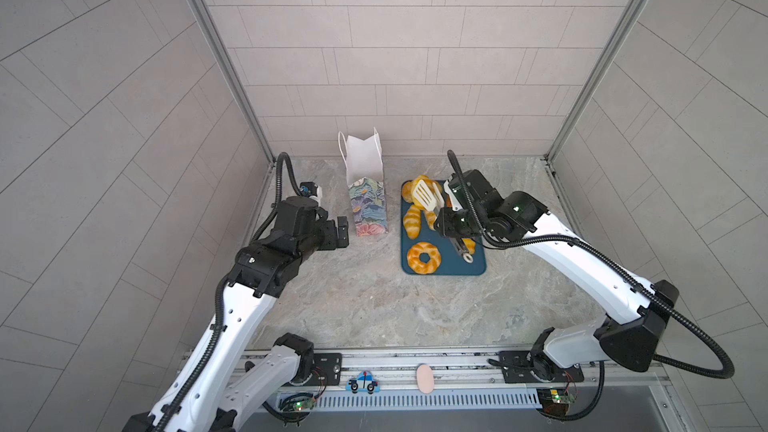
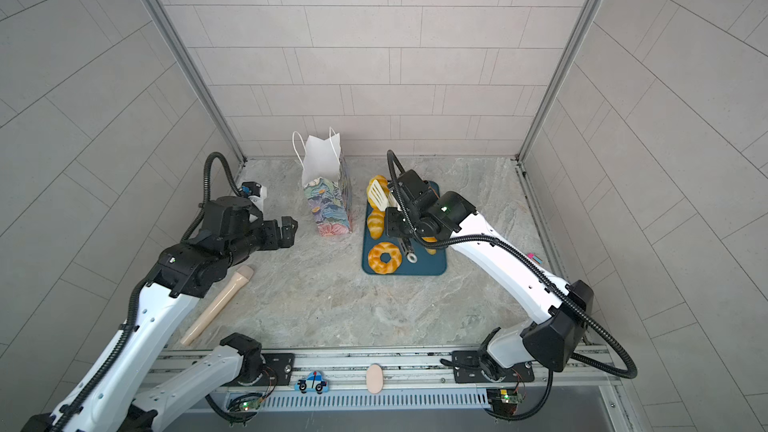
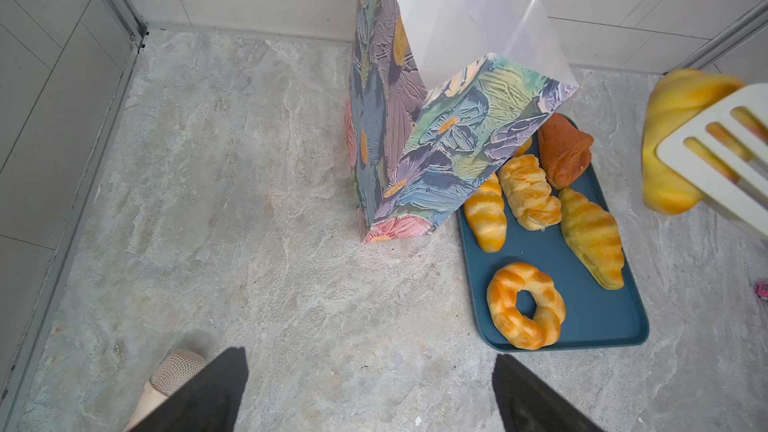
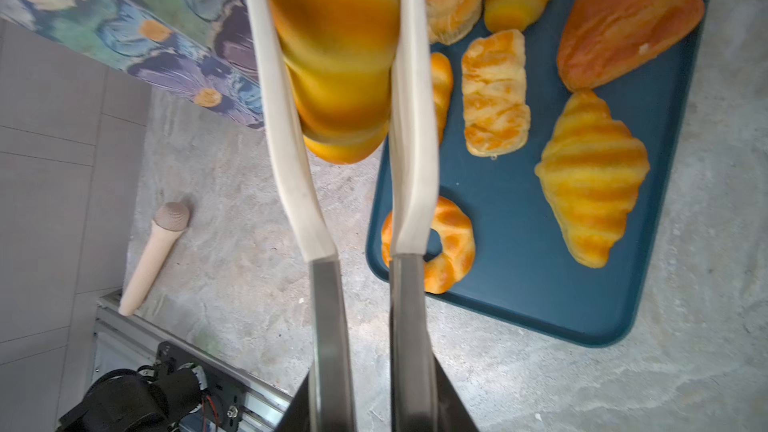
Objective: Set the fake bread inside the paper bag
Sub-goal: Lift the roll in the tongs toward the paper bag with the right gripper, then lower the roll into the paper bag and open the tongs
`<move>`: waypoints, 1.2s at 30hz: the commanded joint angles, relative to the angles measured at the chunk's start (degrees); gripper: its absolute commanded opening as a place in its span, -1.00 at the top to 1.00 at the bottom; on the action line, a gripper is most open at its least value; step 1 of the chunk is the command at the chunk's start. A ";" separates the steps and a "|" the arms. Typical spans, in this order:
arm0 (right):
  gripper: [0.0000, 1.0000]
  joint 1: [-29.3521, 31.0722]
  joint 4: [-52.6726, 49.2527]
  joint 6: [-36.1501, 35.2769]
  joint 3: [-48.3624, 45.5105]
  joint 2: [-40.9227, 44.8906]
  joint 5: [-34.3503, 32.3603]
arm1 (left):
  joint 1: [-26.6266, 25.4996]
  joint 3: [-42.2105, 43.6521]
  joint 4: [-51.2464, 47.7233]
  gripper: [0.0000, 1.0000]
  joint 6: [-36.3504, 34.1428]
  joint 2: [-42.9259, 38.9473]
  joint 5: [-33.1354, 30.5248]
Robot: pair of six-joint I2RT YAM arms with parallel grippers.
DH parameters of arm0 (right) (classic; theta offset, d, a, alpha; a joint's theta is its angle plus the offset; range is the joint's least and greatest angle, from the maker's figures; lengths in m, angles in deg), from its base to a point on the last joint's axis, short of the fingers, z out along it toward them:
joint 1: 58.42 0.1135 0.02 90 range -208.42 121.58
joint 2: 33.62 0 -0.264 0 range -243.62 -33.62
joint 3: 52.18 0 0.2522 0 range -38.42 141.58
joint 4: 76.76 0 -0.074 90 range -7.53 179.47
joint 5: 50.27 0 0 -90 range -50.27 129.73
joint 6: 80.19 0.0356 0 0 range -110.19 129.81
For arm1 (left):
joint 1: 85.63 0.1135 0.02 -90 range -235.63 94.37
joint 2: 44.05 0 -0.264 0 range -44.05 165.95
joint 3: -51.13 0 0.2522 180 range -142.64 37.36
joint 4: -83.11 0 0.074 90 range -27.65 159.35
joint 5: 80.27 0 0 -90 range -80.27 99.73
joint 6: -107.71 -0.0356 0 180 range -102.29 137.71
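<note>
Clenching tongs (image 4: 413, 160) on a glossy croissant (image 4: 336, 35), your right gripper (image 1: 449, 224) could let it slip before the paper bag (image 1: 368, 205).

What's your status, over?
Left gripper open beside paper bag. Right gripper shut on tongs; tongs hold one fake bread above tray. Nothing between bread and bag.

Stereo pair overhead, wrist cameras close, all share paper bag (image 1: 368, 209)

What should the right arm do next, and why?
Probably carry the tongs up and across toward the open top of the paper bag: the right gripper holds them clamped on a yellow pastry raised above the tray.
</note>
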 commanded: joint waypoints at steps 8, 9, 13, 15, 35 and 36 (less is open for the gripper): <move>0.33 3.57 4.03 -3.03 13.26 -6.46 1.97 | 1.98 2.70 0.67 -1.00 0.37 -0.27 1.34; 0.33 3.79 4.15 -3.31 14.46 -7.24 2.22 | 2.10 2.91 0.74 -1.00 0.40 -0.23 1.62; 0.33 4.56 4.04 -4.07 19.26 -10.06 3.29 | 2.28 3.53 0.87 -1.00 0.52 -0.15 2.23; 0.33 4.86 4.19 -4.46 21.60 -11.80 3.94 | 2.28 3.54 0.78 -1.00 0.24 -0.22 2.30; 0.34 4.60 -5.10 -4.86 46.53 -30.63 -3.04 | 2.35 3.54 -1.50 -1.00 -2.15 -1.08 0.59; 0.33 4.60 -4.78 -5.14 46.64 -30.92 -2.79 | 2.32 3.52 -1.46 -1.00 -2.13 -1.06 0.63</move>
